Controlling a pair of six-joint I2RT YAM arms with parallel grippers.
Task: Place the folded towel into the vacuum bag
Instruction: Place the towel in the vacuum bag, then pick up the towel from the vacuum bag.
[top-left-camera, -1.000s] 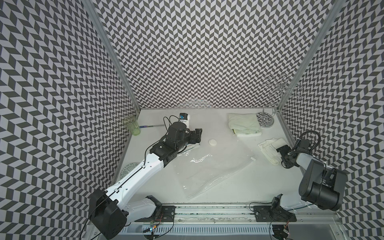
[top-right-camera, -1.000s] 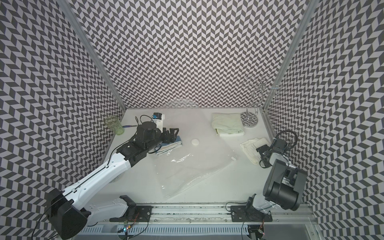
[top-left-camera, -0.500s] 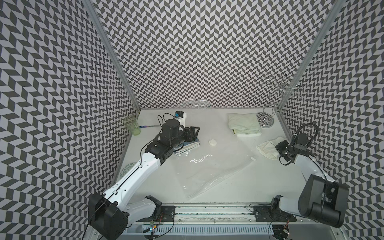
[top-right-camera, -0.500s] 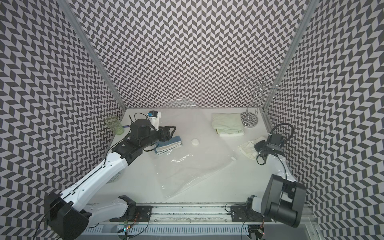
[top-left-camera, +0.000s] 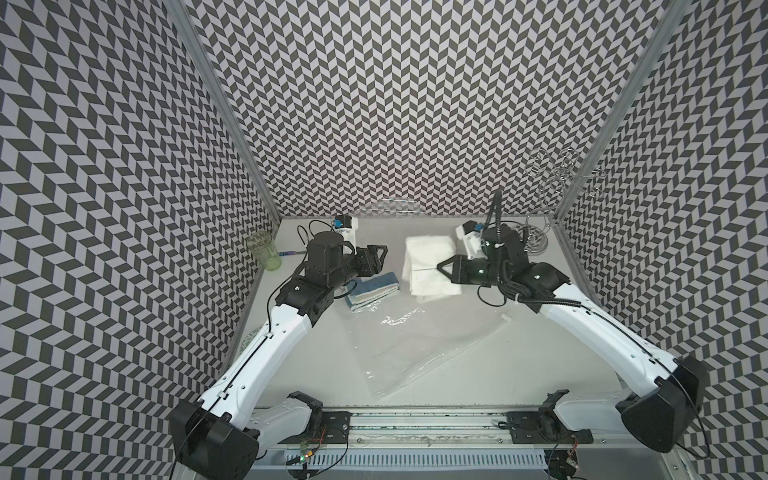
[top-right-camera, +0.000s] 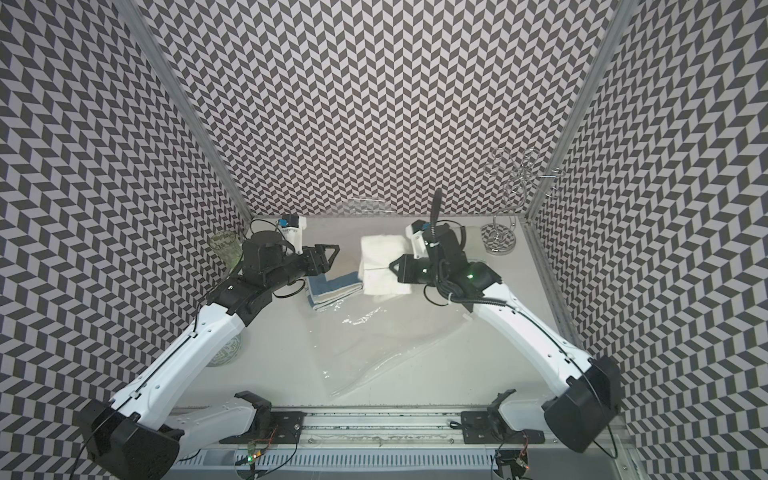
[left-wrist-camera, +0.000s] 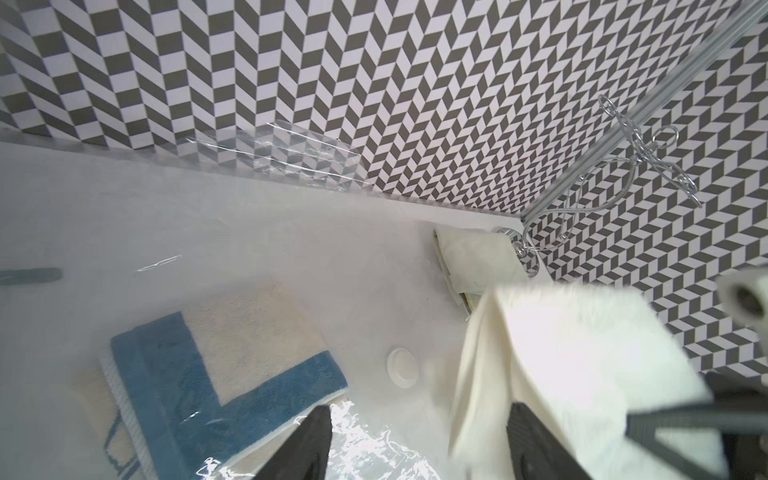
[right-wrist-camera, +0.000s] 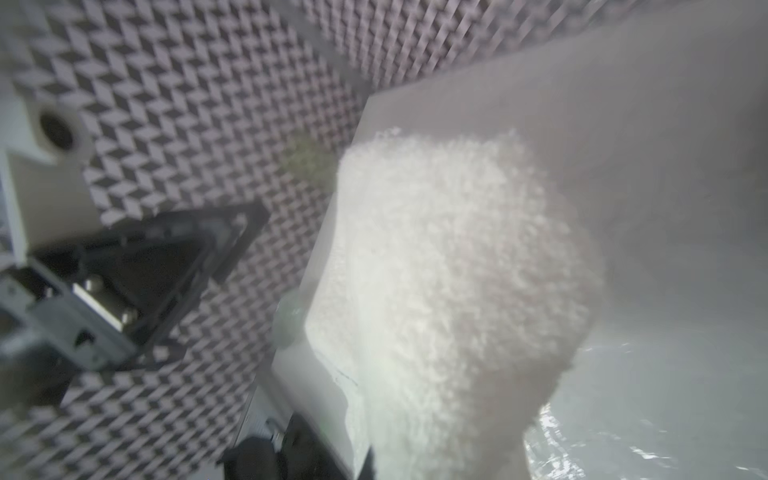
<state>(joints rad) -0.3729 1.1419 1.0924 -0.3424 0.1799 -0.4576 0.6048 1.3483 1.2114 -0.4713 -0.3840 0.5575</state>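
White towel (top-left-camera: 428, 266): off the table, hanging folded from R gripper (top-left-camera: 440, 266), whose jaws are pinched on the edge nearest its arm. Its low edge hangs abt over the middle of the bag (top-left-camera: 419, 345), so it's not in yet. Bag lies flat & slack on the table, below both grippers, running back toward the robot base. Valve (left-wrist-camera: 402, 368) shows in L wrist view, on the bag betw the two grippers. Which edge is the mouth: can't tell.

L gripper (top-left-camera: 383, 255): jaws apart, pointing at R gripper, close to it, nothing seen gripped. Crinkled film shows betw its fingers (left-wrist-camera: 309, 444) in the wrist view; touching or not, can't tell. Blue towel (top-left-camera: 374, 286) sits just below L gripper at the bag's edge w/ film over part of it. Inside or only under the edge, can't tell.

My read: pick-up done, carry abt done. Left to do: open the mouth, feed towel in, let go. Roughly midway.

Pale towel (left-wrist-camera: 473, 257) lies beyond R gripper, by the wire stand (top-right-camera: 498, 241).
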